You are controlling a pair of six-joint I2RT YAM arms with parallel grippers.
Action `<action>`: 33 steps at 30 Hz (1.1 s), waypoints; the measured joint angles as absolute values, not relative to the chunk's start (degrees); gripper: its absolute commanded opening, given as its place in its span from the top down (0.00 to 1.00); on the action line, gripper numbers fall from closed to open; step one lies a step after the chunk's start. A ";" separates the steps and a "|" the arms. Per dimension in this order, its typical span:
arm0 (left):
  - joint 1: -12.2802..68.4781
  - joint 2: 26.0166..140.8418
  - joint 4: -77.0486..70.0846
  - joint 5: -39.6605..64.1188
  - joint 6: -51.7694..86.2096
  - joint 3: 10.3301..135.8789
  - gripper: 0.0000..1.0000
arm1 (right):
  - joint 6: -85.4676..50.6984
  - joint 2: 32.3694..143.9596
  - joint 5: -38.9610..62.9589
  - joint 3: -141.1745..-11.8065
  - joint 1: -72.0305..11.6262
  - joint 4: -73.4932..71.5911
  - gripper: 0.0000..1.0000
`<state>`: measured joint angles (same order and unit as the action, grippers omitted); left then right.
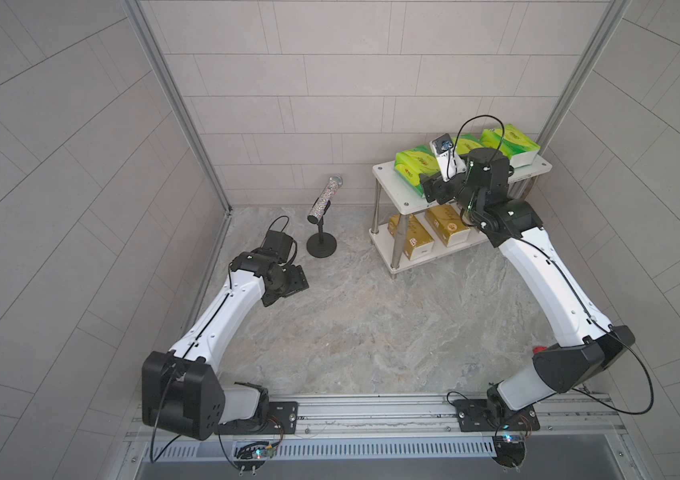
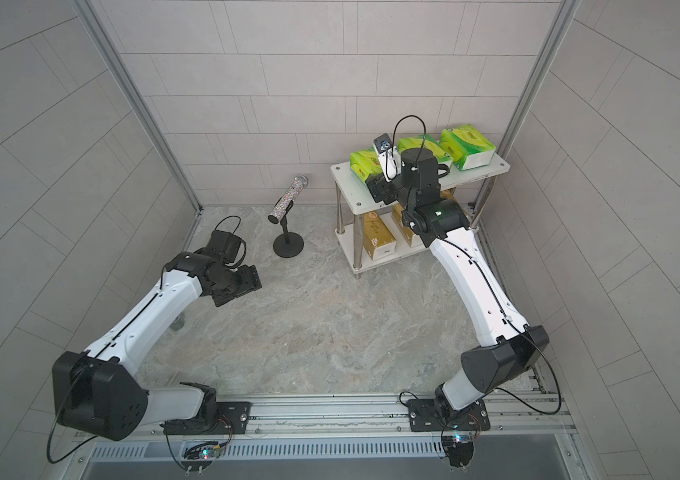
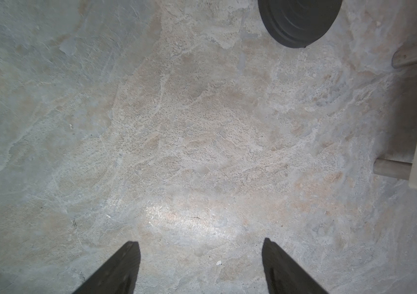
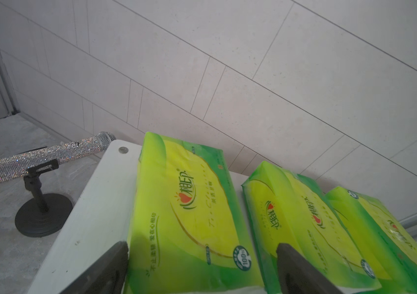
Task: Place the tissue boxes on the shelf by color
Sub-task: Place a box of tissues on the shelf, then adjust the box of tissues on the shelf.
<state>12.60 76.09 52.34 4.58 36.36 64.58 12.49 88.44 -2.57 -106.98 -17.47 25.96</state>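
Three green tissue boxes lie side by side on the top board of the white shelf, and both top views show them. The left one sits between the fingers of my right gripper, which is open; one finger is close beside the pack and the other stands clear of it. The middle green pack and the right one lie beside it. Two gold tissue boxes show on the lower board; my right arm hides the rest of that board. My left gripper is open over bare floor, holding nothing.
A glittery microphone on a black round-based stand stands left of the shelf, near the back wall. The shelf's chrome legs reach the marble floor. Tiled walls close in the back and both sides.
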 measured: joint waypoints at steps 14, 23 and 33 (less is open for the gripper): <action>12.60 75.53 52.66 3.29 34.85 64.58 0.17 | 0.03 81.62 -2.24 -106.32 -7.18 32.53 0.08; 12.67 75.53 52.84 3.40 33.69 64.58 0.17 | -3.95 86.74 6.52 -113.36 -7.16 35.68 0.14; 12.93 75.53 53.01 3.40 33.36 64.58 0.17 | -15.22 95.59 10.83 -120.40 -7.16 36.73 0.16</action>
<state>12.93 75.53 53.01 3.40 33.36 64.58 -15.22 95.59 10.83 -120.40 -7.16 36.73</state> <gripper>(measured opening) 0.830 0.838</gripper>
